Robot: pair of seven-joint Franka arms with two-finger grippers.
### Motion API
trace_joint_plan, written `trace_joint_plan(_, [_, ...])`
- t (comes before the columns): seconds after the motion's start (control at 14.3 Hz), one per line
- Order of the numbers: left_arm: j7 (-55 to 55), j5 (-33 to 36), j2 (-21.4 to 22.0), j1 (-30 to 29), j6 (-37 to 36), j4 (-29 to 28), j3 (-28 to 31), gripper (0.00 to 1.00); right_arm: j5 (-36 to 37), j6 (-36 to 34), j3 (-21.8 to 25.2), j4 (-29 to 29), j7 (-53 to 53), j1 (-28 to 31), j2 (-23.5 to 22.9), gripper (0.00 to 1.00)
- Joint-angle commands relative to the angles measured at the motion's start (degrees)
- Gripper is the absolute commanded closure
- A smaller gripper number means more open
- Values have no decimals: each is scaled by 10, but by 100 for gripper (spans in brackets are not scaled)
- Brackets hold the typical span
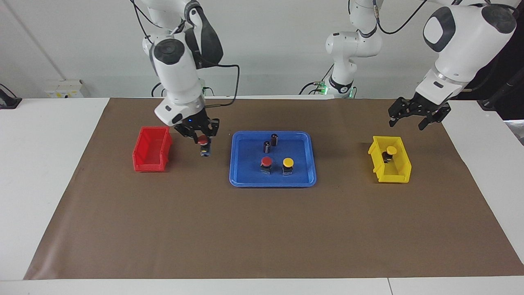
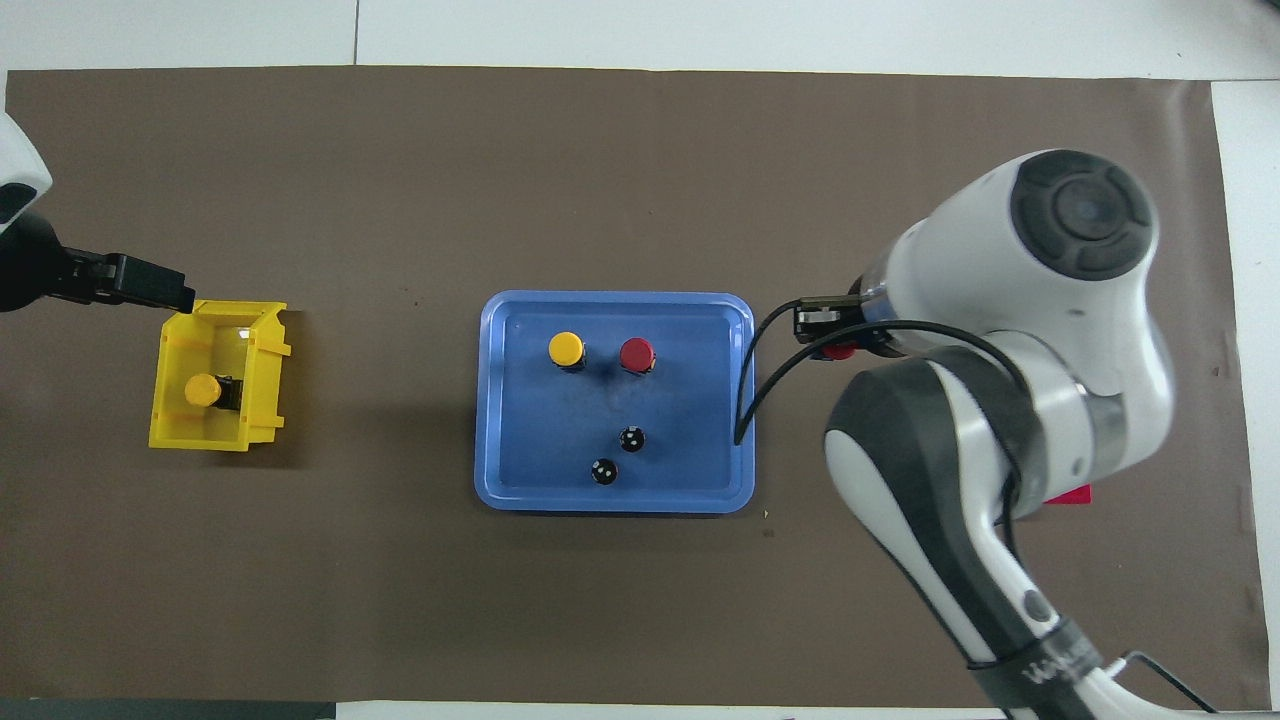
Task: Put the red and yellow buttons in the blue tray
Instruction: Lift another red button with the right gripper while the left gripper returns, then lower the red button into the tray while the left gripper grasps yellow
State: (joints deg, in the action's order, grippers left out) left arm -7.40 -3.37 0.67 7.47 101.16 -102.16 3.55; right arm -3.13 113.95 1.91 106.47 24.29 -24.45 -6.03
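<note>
Buttons with round red and yellow caps on black blocky bases were the job. One red button (image 1: 266, 163) and one yellow button (image 1: 288, 165) stood in the wide flat blue plastic tray (image 1: 237, 172), beside two small dark cylinders (image 1: 271, 142). The right gripper (image 1: 203, 141) had its jaws clenched on a second red button (image 1: 204, 146), up over the worktop between the small red bin (image 1: 152, 149) and the tray. The left gripper (image 1: 413, 119) hung released over the small yellow bin (image 1: 401, 170), where the last yellow button (image 1: 389, 152) lay. It looked small, light and hard; the blocky base probably gives the best hold.

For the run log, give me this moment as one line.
right claw: holds red button, between red bin and tray | left claw: open over yellow bin
</note>
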Motion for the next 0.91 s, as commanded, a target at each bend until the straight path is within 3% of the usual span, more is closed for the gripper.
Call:
trace_joint_plan(0.0, [-6, 8, 28, -23, 97, -115, -4, 3, -8, 45, 4, -15, 42, -32, -50, 83])
trace_joint_plan(0.21, [-9, 8, 10, -41, 196, -188, -4, 12, -8, 70, 4, -12, 65, -63, -72, 83])
trace_joint_plan(0.35, [-10, 8, 7, -47, 207, -203, -4, 22, -8, 80, 4, -11, 73, -68, -84, 81])
trace_joint_plan(0.84, [-12, 8, 7, -63, 213, -234, -4, 36, -8, 122, 3, 29, 72, -69, -79, 80])
